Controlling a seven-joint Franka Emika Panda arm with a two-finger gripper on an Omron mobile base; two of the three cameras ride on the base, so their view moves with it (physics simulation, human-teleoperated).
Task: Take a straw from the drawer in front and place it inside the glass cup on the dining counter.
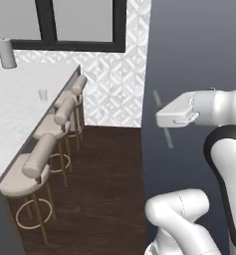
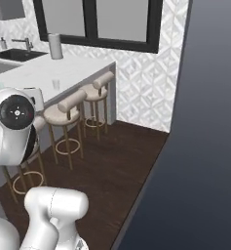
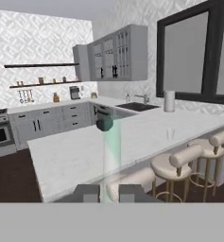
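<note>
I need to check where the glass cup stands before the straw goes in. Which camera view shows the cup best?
The left base view: the glass cup stands alone on the bare dining counter, clear of the white roll. The right base view shows it smaller and fainter. The hand view shows it as a faint outline near the stools' side.

The counter (image 1: 20, 114) is white marble with faint grey veins. The stools (image 1: 32, 172) are beige on thin brass-coloured legs. The floor (image 1: 109, 199) is dark brown wood, the wall (image 1: 117, 84) white with a raised diamond pattern. The window frame (image 2: 92, 36) is black, the cabinets (image 3: 116, 54) pale grey. The cup (image 3: 170, 134) is clear, and the straw (image 3: 111, 151) shows pale green-white.
</note>
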